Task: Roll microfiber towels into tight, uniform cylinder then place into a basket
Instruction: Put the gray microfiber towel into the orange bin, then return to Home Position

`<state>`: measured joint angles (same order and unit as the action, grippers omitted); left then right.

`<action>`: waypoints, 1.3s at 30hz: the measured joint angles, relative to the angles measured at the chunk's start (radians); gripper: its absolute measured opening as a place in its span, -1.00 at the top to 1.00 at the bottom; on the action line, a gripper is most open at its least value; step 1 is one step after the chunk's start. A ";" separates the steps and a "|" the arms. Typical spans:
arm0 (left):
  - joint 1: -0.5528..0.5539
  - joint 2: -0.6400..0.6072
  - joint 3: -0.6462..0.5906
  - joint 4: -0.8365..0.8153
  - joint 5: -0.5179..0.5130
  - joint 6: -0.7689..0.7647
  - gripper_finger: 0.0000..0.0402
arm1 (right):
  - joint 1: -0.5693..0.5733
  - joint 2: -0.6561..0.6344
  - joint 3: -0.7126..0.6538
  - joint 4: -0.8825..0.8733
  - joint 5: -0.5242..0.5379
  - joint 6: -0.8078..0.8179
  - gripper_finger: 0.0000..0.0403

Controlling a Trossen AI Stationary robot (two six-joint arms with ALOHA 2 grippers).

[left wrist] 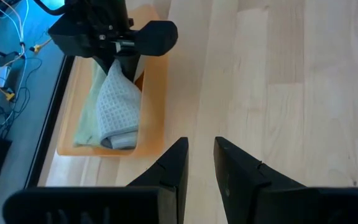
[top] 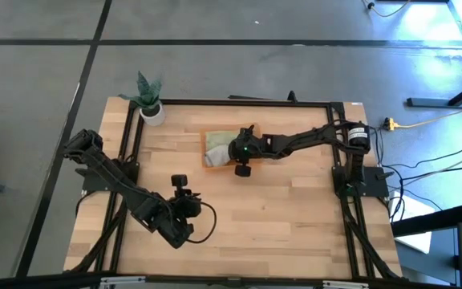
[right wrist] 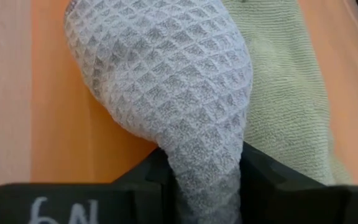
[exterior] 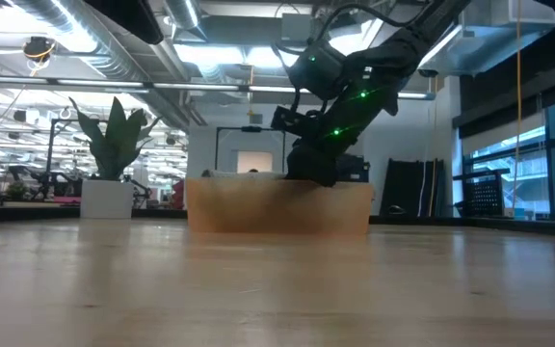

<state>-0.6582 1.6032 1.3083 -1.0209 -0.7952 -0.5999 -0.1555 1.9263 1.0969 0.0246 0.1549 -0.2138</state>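
- Your right gripper [right wrist: 207, 177] is clamped on the grey towel [right wrist: 166, 81], down in the basket [top: 208, 164] at 12 o'clock (beside the green towel [right wrist: 284, 81]).
- Only release is left, I'd say.
- Left gripper [left wrist: 199, 163] is parked at 7 o'clock, slightly parted and empty.

Open bare wood across the table [top: 295, 217] front and right side, free to pass. Blocked over the basket [top: 208, 163] by the right gripper [top: 233, 149], clamped on the grey towel [left wrist: 118, 109]. Crowded front-left by the left gripper [left wrist: 199, 163]. Plant pot [top: 152, 112] at the far-left corner.
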 joint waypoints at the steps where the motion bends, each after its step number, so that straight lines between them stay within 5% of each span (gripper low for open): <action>1: 0.000 0.000 0.000 0.000 0.000 0.000 0.66 | 0.000 0.000 0.000 0.000 0.000 0.000 0.41; 20: 0.000 0.000 0.000 0.000 0.002 -0.023 0.66 | 0.000 -0.007 0.006 -0.006 0.053 0.000 -0.19; 39: -0.003 0.000 0.000 0.004 0.084 -0.026 0.66 | 0.060 -0.040 0.320 -0.620 -0.010 0.183 -0.21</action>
<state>-0.6609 1.6032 1.3083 -1.0168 -0.7113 -0.6262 -0.0957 1.8858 1.4167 -0.5957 0.1450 -0.0310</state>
